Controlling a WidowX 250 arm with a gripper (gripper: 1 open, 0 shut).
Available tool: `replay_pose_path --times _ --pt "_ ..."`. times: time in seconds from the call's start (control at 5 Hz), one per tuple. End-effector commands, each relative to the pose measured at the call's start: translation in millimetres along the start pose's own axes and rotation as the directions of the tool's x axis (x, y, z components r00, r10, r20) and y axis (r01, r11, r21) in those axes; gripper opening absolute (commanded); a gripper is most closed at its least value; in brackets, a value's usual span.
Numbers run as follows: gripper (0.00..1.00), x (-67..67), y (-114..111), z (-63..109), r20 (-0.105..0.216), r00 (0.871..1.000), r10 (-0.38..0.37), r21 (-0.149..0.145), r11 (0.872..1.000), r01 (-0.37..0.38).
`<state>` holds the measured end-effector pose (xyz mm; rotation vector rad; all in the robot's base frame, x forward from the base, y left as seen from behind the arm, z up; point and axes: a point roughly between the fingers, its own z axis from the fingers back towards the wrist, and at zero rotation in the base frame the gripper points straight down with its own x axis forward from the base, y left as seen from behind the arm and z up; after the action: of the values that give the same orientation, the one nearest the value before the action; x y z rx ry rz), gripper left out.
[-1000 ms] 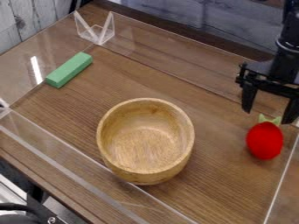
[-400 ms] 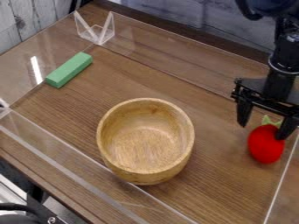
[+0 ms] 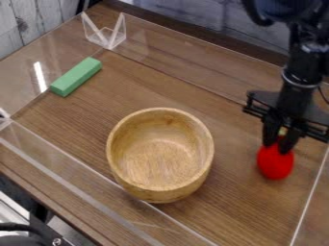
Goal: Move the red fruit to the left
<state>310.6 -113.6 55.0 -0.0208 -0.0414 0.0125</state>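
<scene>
The red fruit [image 3: 274, 163] sits on the wooden table at the right, close to the clear wall on that side. My gripper [image 3: 284, 144] points straight down right over it. Its black fingers are drawn together on the fruit's top, where the green leaves are now hidden. The fruit's round red body shows below the fingertips and looks to rest on the table.
A wooden bowl [image 3: 161, 154] stands in the middle, left of the fruit. A green rectangular block [image 3: 76, 76] lies at the far left. A clear plastic wall [image 3: 77, 178] rims the table, and a clear folded stand [image 3: 106, 32] is at the back left.
The gripper came down onto the fruit and its fingers went from wide apart to drawn together. The fruit now lies slightly further left and nearer the camera.
</scene>
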Motion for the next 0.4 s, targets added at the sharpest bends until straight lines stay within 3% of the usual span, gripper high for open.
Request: replay_pose_path --times 0.0,0.2 --pt "0.00 13.4 6.2 56.5 0.126 0.992 -0.029 -0.033 0.999 0.033" --pt "0.00 27.5 34.5 87.2 0.178 0.984 -0.006 -0.027 1.000 0.010"
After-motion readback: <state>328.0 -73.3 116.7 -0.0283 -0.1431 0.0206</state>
